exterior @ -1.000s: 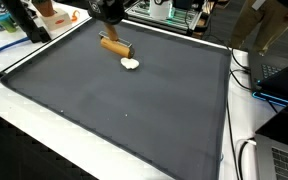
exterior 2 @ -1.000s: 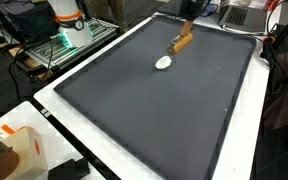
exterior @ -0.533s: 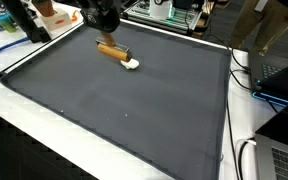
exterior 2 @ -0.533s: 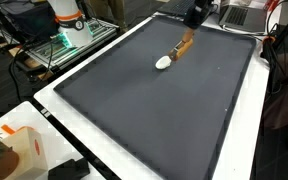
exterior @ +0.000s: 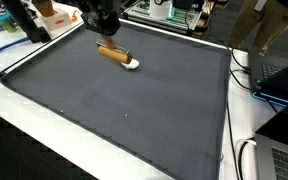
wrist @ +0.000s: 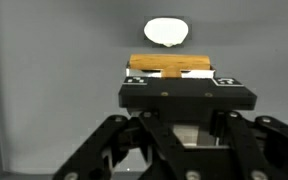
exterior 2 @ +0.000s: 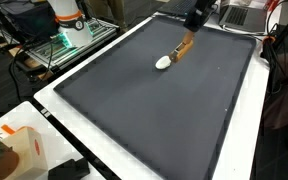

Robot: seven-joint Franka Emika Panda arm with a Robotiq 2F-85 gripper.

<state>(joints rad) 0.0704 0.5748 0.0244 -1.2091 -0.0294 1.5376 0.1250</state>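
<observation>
The black robot gripper [exterior: 101,24] hangs over the far part of a large dark grey mat [exterior: 124,115], and its fingers are clenched on the handle of a tan wooden bar with a dark end [exterior: 111,52]. In the wrist view the gripper [wrist: 173,76] has the tan wooden bar with a dark end [wrist: 170,64] lying crosswise just beyond its jaws, in a pale frame. How far the bar reaches beyond the grip cannot be told there.

In both exterior views the bar slants down from the gripper to the mat. Its low dark end meets, or all but meets, a small white oval lump [exterior: 133,66] that lies flat on the mat. Whether they truly touch is too fine to tell. Seen from the wrist, the small white oval lump [wrist: 166,31] lies just beyond the bar, a narrow strip of grey between them.

In an exterior view the gripper [exterior 2: 195,18], bar [exterior 2: 184,46] and lump [exterior 2: 164,62] lie in a slanting line at the far right of the mat [exterior 2: 154,110].

The mat lies on a white table [exterior: 44,125] — its border shows along the near and left sides. Well apart from the gripper, at the far left, lies a blue tool with a long handle; dark cables [exterior: 246,75] trail off the right edge.
</observation>
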